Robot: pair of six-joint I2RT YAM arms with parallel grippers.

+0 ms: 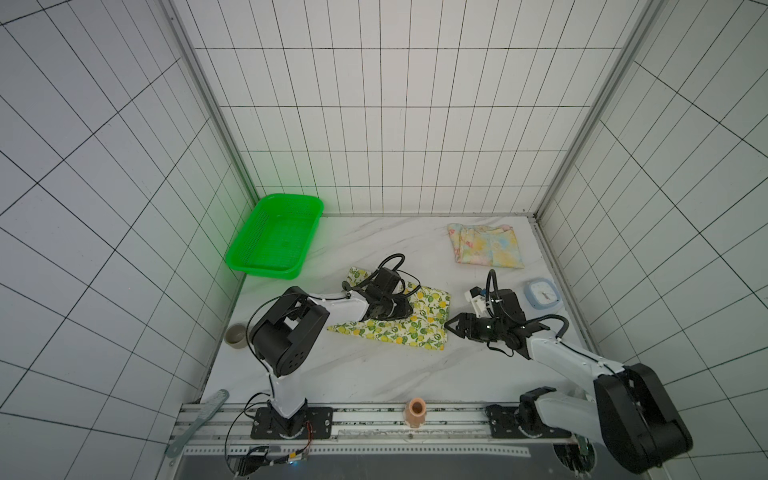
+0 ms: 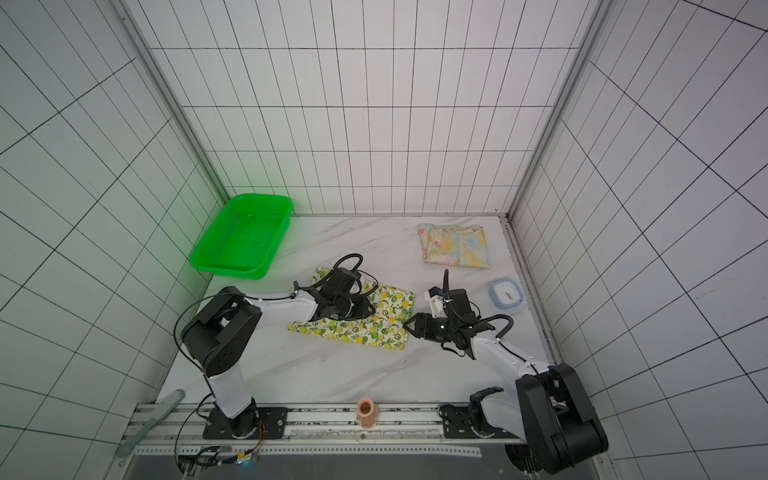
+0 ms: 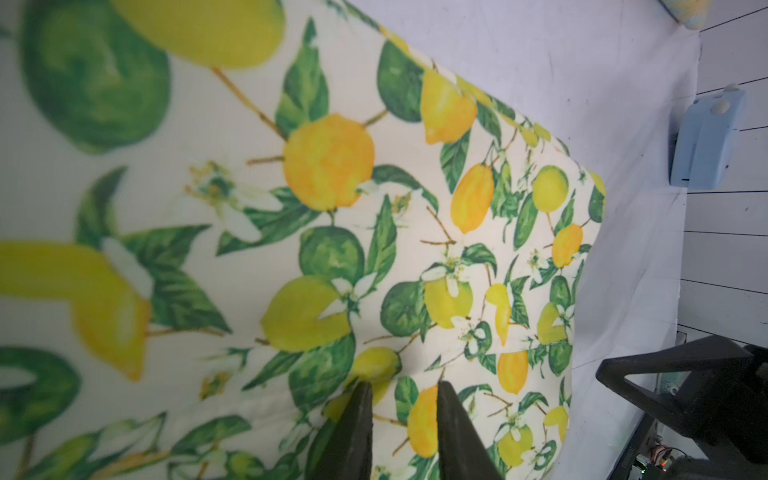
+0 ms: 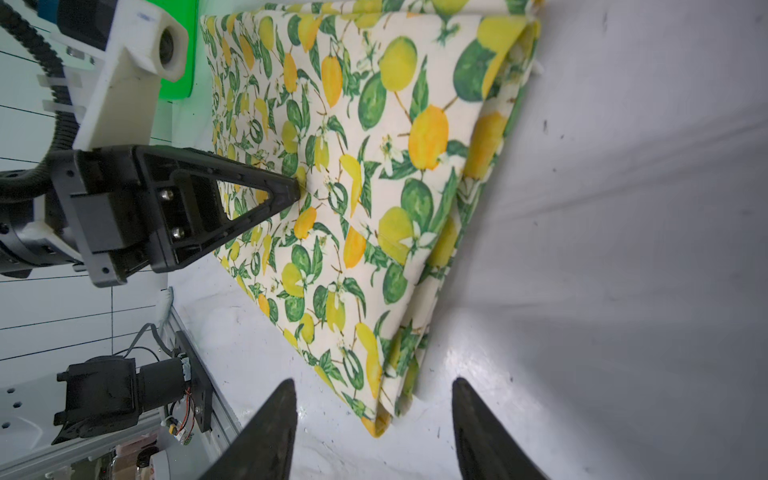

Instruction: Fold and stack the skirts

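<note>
Presses left gripper (image 3: 401,388) on lemon skirt (image 3: 324,166), jaws a little apart. Holds right gripper (image 4: 372,384) with jaws wide apart, skirt corner just ahead.

I count on the white marbled tabletop (image 1: 353,374):
- one green basket (image 1: 245,243), far left corner
- one lemon-print skirt (image 1: 419,328), folded, middle
- one pastel floral skirt (image 1: 486,245), folded, far right
- one pale blue clock (image 1: 542,297), face up, right edge
- one small grey cup (image 1: 236,336), left edge

None touching.
</note>
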